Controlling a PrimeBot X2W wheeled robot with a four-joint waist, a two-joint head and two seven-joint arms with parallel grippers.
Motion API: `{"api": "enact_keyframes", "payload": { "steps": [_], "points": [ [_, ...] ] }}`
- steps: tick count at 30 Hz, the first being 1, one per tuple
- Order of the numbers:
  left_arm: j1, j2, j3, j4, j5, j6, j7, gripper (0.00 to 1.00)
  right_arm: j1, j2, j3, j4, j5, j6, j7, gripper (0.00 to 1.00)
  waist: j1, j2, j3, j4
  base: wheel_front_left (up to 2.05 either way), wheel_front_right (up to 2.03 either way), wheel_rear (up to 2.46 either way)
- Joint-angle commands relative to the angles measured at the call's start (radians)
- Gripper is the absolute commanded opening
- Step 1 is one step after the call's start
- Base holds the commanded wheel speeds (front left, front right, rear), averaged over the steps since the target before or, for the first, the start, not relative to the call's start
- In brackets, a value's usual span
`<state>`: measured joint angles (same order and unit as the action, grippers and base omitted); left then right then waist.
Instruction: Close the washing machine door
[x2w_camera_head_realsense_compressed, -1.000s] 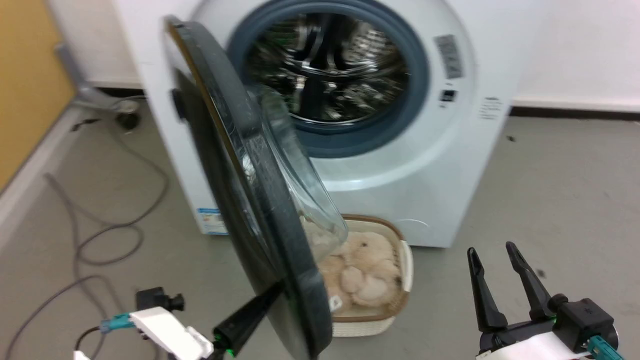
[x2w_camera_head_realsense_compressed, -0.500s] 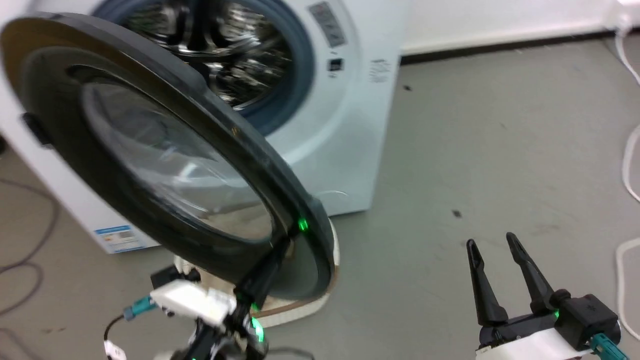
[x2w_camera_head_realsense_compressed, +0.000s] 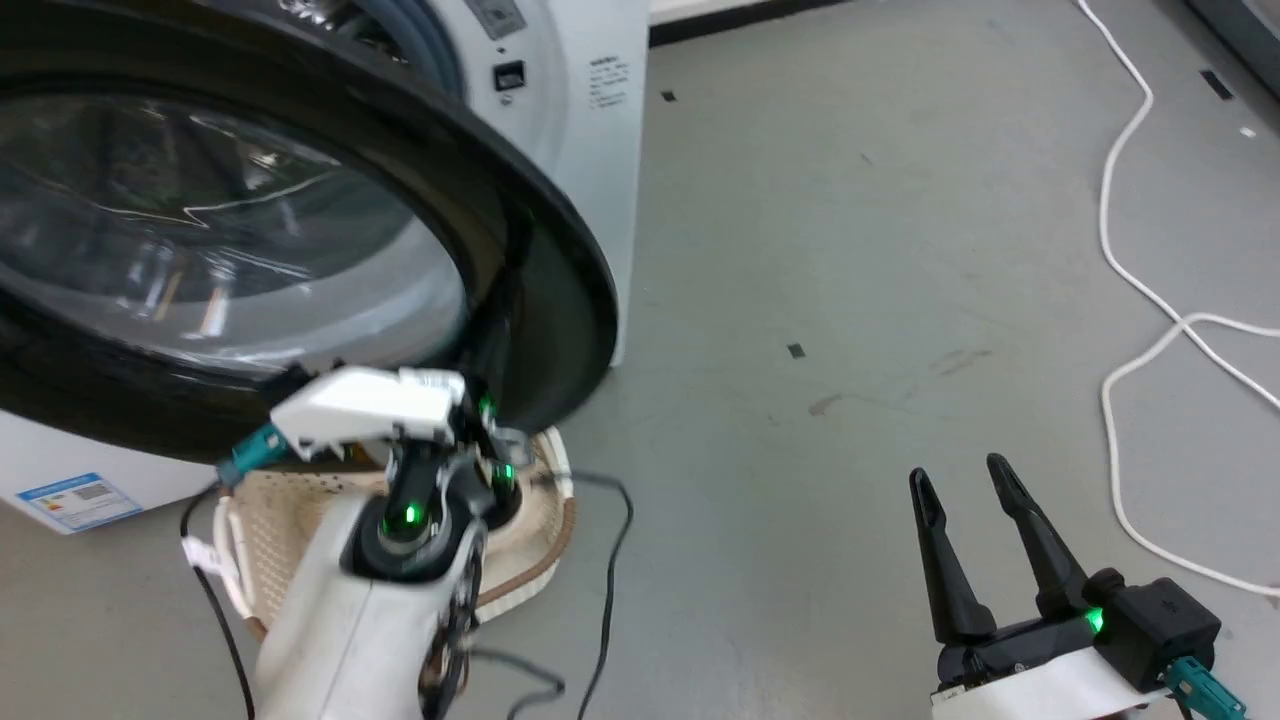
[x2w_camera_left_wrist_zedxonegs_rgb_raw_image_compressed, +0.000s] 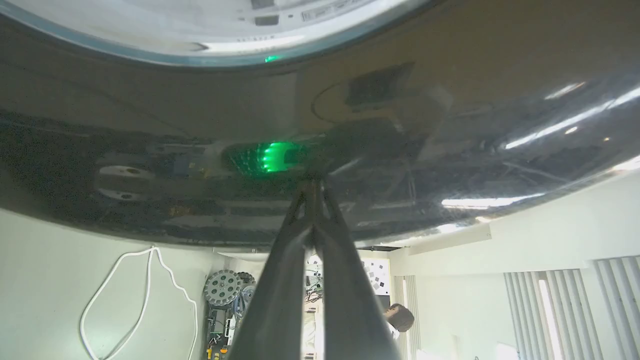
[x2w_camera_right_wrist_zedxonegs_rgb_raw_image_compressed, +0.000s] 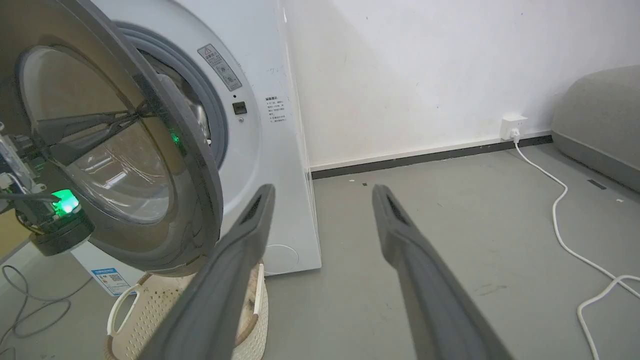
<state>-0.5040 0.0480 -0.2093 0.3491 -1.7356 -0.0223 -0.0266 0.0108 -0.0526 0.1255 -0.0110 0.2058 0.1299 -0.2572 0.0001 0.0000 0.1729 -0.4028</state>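
The right claw (x2w_camera_head_realsense_compressed: 960, 478) is low and near, over the grey floor (x2w_camera_head_realsense_compressed: 800, 250). Its 2 fingers are spread apart and hold nothing. The left claw (x2w_camera_left_wrist_zedxonegs_rgb_raw_image_compressed: 313, 187) has its 2 fingers pressed together, with nothing between them. Their tips touch the shiny black rim of the door (x2w_camera_head_realsense_compressed: 545, 260), near its outer edge. Under the door, a cream basket (x2w_camera_right_wrist_zedxonegs_rgb_raw_image_compressed: 150, 310) sits on the floor. The door is big and round, with a clear glass middle. It is partly open, swung out from the washer (x2w_camera_right_wrist_zedxonegs_rgb_raw_image_compressed: 282, 165), with a gap between them. Far to the right, a white cable (x2w_camera_head_realsense_compressed: 1125, 230) lies on the floor and runs to a plug (x2w_camera_right_wrist_zedxonegs_rgb_raw_image_compressed: 512, 124) on the wall (x2w_camera_right_wrist_zedxonegs_rgb_raw_image_compressed: 400, 75).
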Motion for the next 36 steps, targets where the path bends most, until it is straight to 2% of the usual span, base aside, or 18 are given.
{"api": "enact_keyframes", "payload": {
  "steps": [1, 7, 15, 18, 22, 26, 30, 33, 36],
  "points": [
    [-0.024, 0.002, 0.001, 0.012, -0.004, -0.008, -0.008, 0.00, -0.020, 0.002, 0.001, -0.002, 0.006, 0.001, -0.005, 1.00, -0.0001, 0.0000, 0.011, -0.012, 0.00, 0.00, 0.00],
    [-0.096, 0.002, -0.008, 0.107, 0.001, -0.042, -0.031, 0.00, -0.022, 0.002, -0.001, -0.002, 0.004, 0.001, -0.005, 1.00, -0.0001, 0.0000, 0.012, -0.007, 0.00, 0.00, 0.00],
    [-0.028, 0.013, -0.060, 0.148, 0.029, -0.084, 0.016, 0.00, -0.009, 0.002, -0.035, 0.004, -0.023, 0.001, -0.005, 1.00, -0.0001, 0.0000, -0.040, 0.071, 0.00, 0.00, 0.00],
    [0.016, 0.062, -0.139, 0.125, 0.134, -0.093, 0.030, 0.00, -0.001, 0.002, -0.045, 0.005, -0.030, 0.001, -0.005, 1.00, -0.0001, 0.0000, -0.068, 0.113, 0.00, 0.00, 0.00],
    [0.076, 0.179, -0.279, 0.079, 0.411, -0.098, -0.062, 0.00, 0.011, 0.002, -0.057, 0.005, -0.034, 0.001, -0.005, 1.00, -0.0001, 0.0000, -0.101, 0.175, 0.00, 0.00, 0.00],
    [0.125, 0.270, -0.355, 0.027, 0.625, -0.061, -0.168, 0.00, 0.022, 0.002, -0.069, 0.008, -0.036, 0.001, -0.005, 1.00, -0.0001, 0.0000, -0.128, 0.237, 0.00, 0.00, 0.00],
    [0.159, 0.357, -0.374, -0.034, 0.847, 0.034, -0.226, 0.00, 0.034, 0.002, -0.081, 0.006, -0.040, 0.001, -0.005, 1.00, -0.0001, 0.0000, -0.147, 0.297, 0.00, 0.00, 0.00],
    [0.204, 0.374, -0.319, -0.100, 0.941, 0.087, -0.234, 0.00, 0.040, -0.004, -0.074, 0.003, -0.036, 0.001, -0.005, 1.00, -0.0001, 0.0000, -0.156, 0.335, 0.00, 0.00, 0.00],
    [0.274, 0.365, -0.224, -0.191, 1.023, 0.111, -0.235, 0.00, 0.042, -0.014, -0.067, 0.002, -0.032, 0.001, -0.005, 1.00, -0.0001, 0.0000, -0.164, 0.361, 0.00, 0.00, 0.00]
  ]
}}
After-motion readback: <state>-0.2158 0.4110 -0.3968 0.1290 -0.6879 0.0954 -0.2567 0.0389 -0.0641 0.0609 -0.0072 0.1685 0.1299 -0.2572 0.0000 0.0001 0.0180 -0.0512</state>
